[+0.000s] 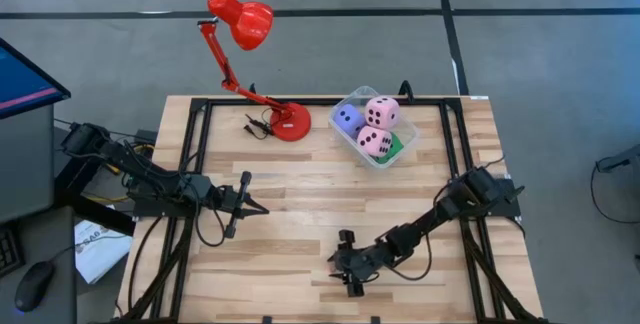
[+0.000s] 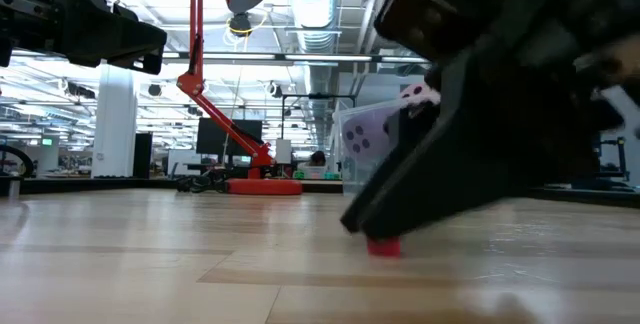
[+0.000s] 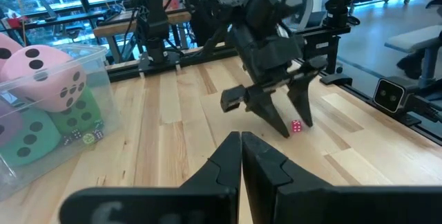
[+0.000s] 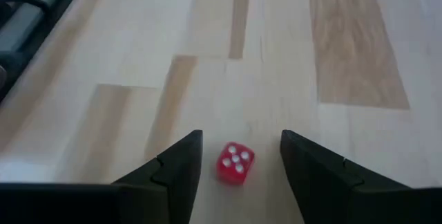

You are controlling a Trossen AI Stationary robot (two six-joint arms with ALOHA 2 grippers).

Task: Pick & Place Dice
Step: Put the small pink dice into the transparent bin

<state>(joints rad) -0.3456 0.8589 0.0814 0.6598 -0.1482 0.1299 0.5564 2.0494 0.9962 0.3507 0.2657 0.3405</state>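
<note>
On your pale wood tabletop (image 1: 300, 184) a red desk lamp (image 1: 245, 24) stands at the far edge, its round base (image 1: 291, 122) just beside a clear plastic tub (image 1: 398, 151). A thin black cable (image 1: 257, 126) lies by that base. Off the tabletop's left side you have a monitor (image 1: 25, 84), a computer mouse (image 1: 33, 286) and a sheet of paper (image 1: 92, 249).

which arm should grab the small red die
Right. The right gripper is down at the table with open fingers on either side of the red die. The left gripper, shut, sits farther off.
</note>
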